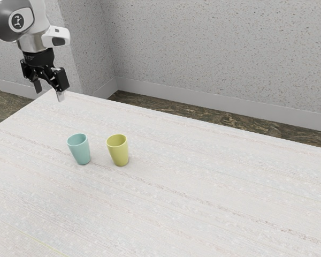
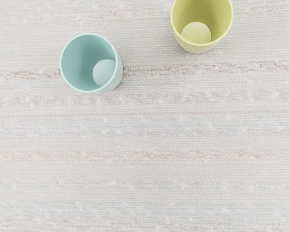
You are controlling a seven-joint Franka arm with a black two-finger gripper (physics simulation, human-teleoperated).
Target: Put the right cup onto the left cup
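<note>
On the table [image 1: 203, 187], one cup [image 1: 81, 152] stands upright, and the other cup [image 1: 119, 153] stands near it, apart, toward the exterior view's right.

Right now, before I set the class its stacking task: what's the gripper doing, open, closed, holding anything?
Gripper: open, fingers apart, holding nothing; the teal cup and yellow cup stand upright on the table.
</note>
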